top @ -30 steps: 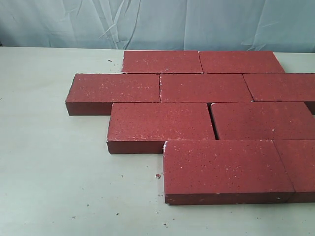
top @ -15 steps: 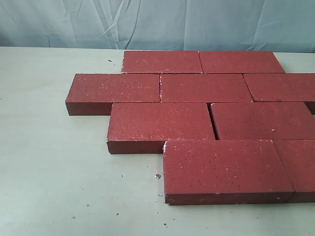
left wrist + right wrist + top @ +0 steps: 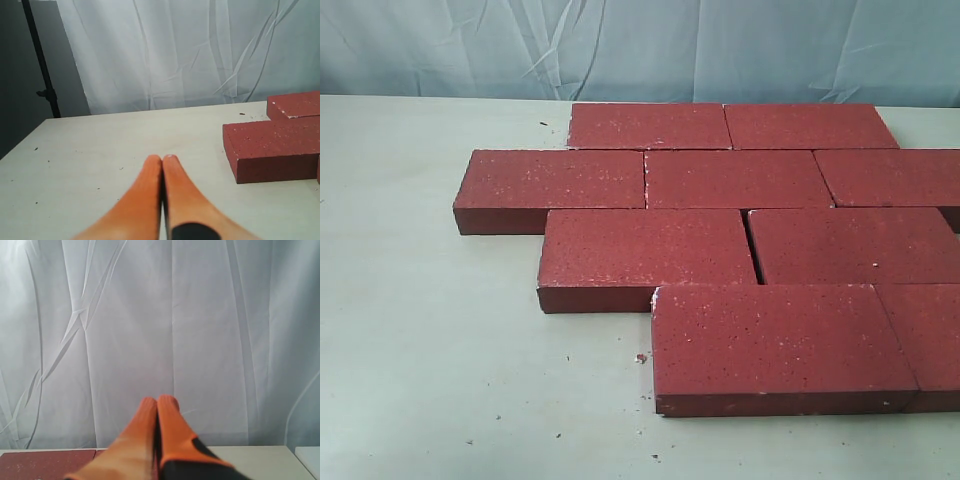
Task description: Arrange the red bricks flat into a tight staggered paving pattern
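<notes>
Bricks (image 3: 740,180) unmoved; wrist views alone show closed tools (image 3: 162,158) (image 3: 157,399).

light: bright, diffuse | shadows: thin, soft along red bricks (image 3: 735,180) | focus: left tool (image 3: 162,161) and right tool (image 3: 157,402) blurred near lens

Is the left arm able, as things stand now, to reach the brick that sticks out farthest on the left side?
Probably yes. The left gripper, shut, hovers over bare table, and nothing lies between it and the brick, whose end face is exposed.
</notes>
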`<act>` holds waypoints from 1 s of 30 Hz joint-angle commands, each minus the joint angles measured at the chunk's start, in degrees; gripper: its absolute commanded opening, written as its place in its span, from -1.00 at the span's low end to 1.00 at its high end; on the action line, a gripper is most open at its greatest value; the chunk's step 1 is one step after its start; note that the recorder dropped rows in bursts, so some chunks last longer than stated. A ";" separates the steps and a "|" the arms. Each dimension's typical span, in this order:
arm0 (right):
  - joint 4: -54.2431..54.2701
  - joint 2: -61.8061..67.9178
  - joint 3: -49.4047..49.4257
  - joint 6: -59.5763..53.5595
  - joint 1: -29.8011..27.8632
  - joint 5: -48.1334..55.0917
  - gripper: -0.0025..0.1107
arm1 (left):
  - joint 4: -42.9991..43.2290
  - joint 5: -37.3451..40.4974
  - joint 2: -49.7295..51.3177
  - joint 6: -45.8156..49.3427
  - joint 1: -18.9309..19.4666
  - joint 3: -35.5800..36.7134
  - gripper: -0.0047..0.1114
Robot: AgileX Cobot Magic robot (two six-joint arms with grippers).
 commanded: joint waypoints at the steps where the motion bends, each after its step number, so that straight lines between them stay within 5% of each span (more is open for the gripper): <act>1: 0.09 -0.20 0.26 -0.01 -0.30 -0.30 -0.97 | 0.16 1.99 -0.29 -0.52 0.03 0.23 -0.92; 30: 0.51 -0.20 0.26 -0.01 -0.30 -0.30 -0.97 | 0.40 5.04 -0.29 -0.52 0.03 0.23 -0.92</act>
